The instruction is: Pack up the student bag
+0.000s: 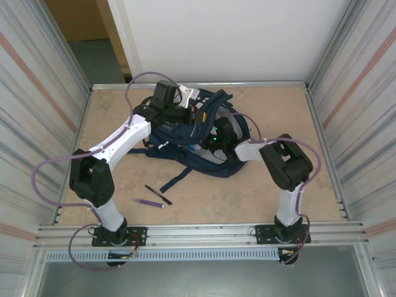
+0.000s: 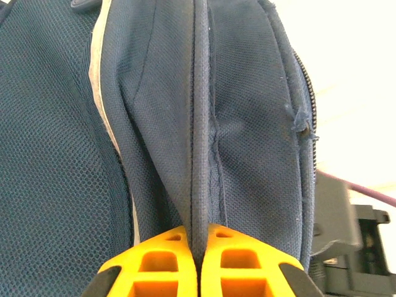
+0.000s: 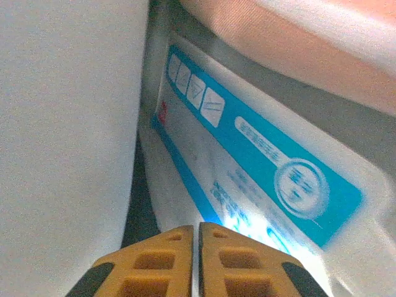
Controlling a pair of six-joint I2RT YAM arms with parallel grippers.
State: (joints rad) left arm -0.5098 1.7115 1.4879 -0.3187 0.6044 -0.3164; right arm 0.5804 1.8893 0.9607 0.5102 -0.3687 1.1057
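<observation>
left pincer (image 2: 199, 238): pressed together on a raised seam (image 2: 201, 124) of the bag (image 2: 260, 111); the seam runs straight away from the fingertips, in line with the jaws
right pincer (image 3: 198, 234): fingers almost touching, a thin slit between them; nothing plainly gripped; whether an edge is caught I cannot tell
just ahead of right pincer: a white packet (image 3: 260, 167) with a blue label, beyond the tips and to their right; pale grey lining (image 3: 68, 124) close on the left; so this pincer seems to sit inside the bag
bag: in the middle of the surface (image 1: 266, 198), lying down, between the two arms; its long axis appears to slant from far-left to near-right in the top view; the left pincer is at its far-left part, the right pincer at its near-right part
loose things: a black pen (image 1: 158, 195) and a purple pen (image 1: 150, 202) on the surface, just beside each other, on the near side of the bag and left of centre; both well apart from either pincer; the black pen lies aslant, the purple pen nearly crosswise
nearer arm: the left base is nearer the pens, but its pincer is taken up with the seam; the right pincer looks like the free one
relation that matters: judged, the pens lie near-left of the right pincer, outside the bag; it would have to back out along the lining before reaching across
</observation>
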